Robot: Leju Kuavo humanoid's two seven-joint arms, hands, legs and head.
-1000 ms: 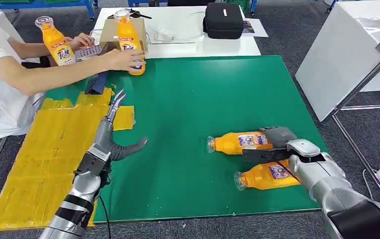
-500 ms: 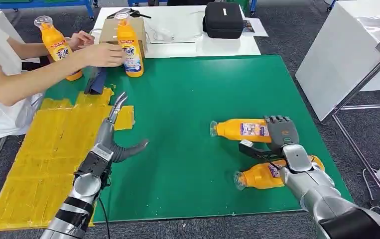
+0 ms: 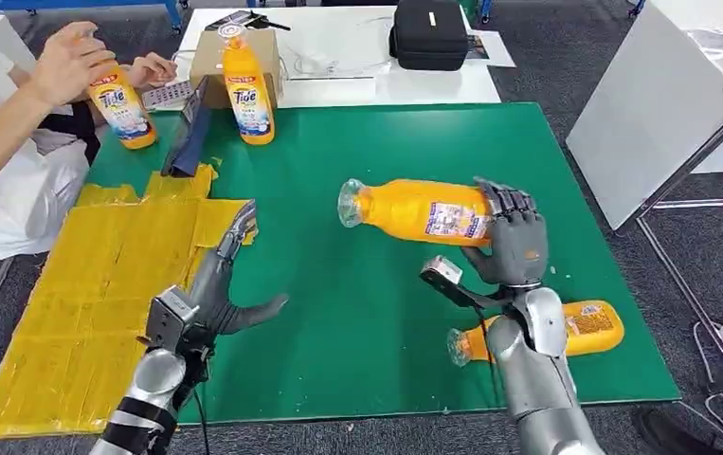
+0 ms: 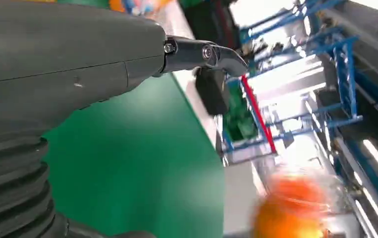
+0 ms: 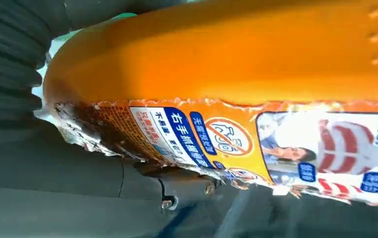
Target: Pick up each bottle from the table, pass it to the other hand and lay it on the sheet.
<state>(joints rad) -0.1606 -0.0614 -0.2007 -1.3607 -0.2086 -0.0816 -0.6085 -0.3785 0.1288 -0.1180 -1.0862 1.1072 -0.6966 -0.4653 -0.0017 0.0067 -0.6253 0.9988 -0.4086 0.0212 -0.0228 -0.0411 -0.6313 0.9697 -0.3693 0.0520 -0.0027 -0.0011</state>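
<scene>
- Nearest in, the left hand hung over the edge where the yellow sheet met the green mat, fingers apart and holding nothing, so the pass looked not yet made.
- Beside it, on the robot's right, a second bottle lay on its side on the mat close to the right forearm, untouched; that one was still to be picked up, by my reckoning.
- And there it was: the right hand gripped the held bottle by its base end, level and clear of the mat, cap end pointing toward the left hand.
- So the task stood at the first lift done, with the handover and the laying down left to go; no bottle lay on the sheet as far as the head view showed.
- Further out, two upright bottles stood at the far edge of the bench, one of them under a person's hand, both waiting their turn if they counted in the job.
- Hard to make out: the right wrist view pressed so close to the orange label that the fingers around it were only partly in view.
- The left wrist view gave a grey cover and one dark fingertip, plus an orange blur I could not identify for sure.
- The person was cut off at the head view's left edge.
</scene>
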